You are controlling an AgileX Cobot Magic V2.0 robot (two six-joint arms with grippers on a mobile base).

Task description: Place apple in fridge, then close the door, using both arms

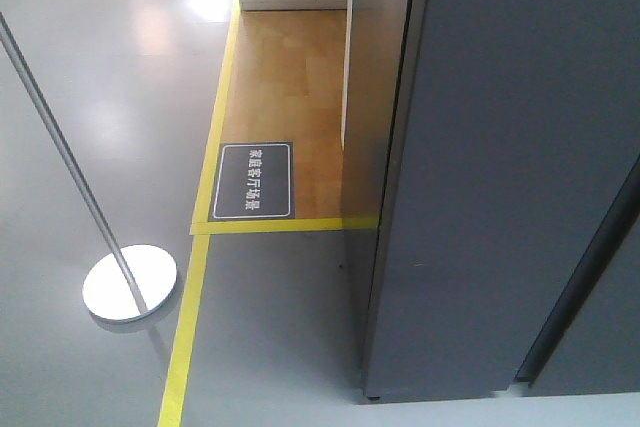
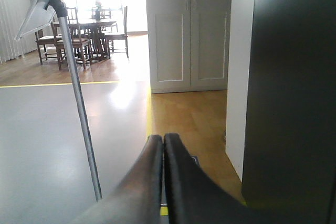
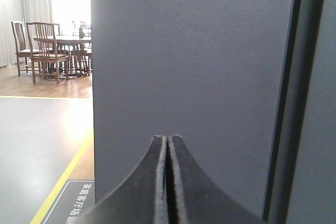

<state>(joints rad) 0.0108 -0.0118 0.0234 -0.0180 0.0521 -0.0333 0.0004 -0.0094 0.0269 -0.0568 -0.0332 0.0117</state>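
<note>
The apple is not in view in any frame. The fridge's dark grey door (image 1: 510,167) fills the right of the front view, with a dark seam (image 1: 585,267) along its right edge; no white interior shows. My right gripper (image 3: 167,138) is shut and empty, pointing at that dark grey panel (image 3: 194,61) from close by. My left gripper (image 2: 163,137) is shut and empty, pointing over the floor, with the dark grey fridge side (image 2: 289,87) to its right. Neither arm shows in the front view.
A thin metal pole on a round base (image 1: 129,285) stands at the left, also in the left wrist view (image 2: 79,103). A white, grey-sided unit (image 2: 240,66) adjoins the fridge. Yellow floor tape (image 1: 190,317), a floor sign (image 1: 255,180), white cupboard doors (image 2: 189,30) and dining chairs (image 2: 84,30) lie beyond.
</note>
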